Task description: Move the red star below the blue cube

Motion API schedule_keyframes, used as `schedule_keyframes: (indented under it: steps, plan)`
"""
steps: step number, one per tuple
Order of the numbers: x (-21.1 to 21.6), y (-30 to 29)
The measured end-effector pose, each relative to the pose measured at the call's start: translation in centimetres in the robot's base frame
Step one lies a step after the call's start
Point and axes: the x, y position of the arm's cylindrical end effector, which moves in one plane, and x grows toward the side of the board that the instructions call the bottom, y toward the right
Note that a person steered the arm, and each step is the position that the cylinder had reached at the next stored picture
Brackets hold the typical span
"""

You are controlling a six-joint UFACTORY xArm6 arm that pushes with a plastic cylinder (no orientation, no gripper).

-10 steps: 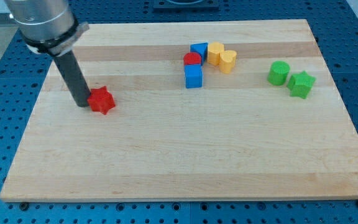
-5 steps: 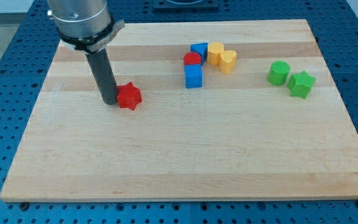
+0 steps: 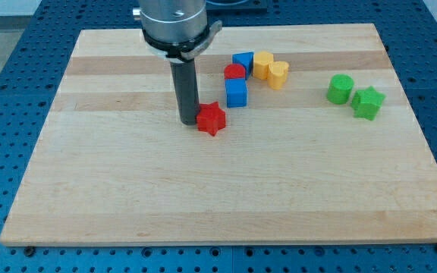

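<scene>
The red star [image 3: 212,118] lies on the wooden board [image 3: 226,189], just below and left of the blue cube [image 3: 236,92]. My tip [image 3: 187,121] touches the star's left side. Above the blue cube sits a red cylinder [image 3: 234,73], with a second blue block [image 3: 243,60] above that. The star and the blue cube are a small gap apart.
Two yellow blocks [image 3: 263,64] [image 3: 278,74] stand right of the blue blocks. A green cylinder [image 3: 341,89] and a green star [image 3: 368,103] sit at the view's right. The arm's metal body [image 3: 173,19] hangs over the board's top edge.
My tip has pushed the red star to the right across the board, from the left side to just below-left of the blue cube. The other blocks have not moved.
</scene>
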Motion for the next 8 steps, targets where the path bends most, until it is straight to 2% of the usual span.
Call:
schedule_keyframes:
  steps: [3,5,8]
  plan:
    - [2.9,1.0]
    - [1.1,3.9]
    - [1.4,6.0]
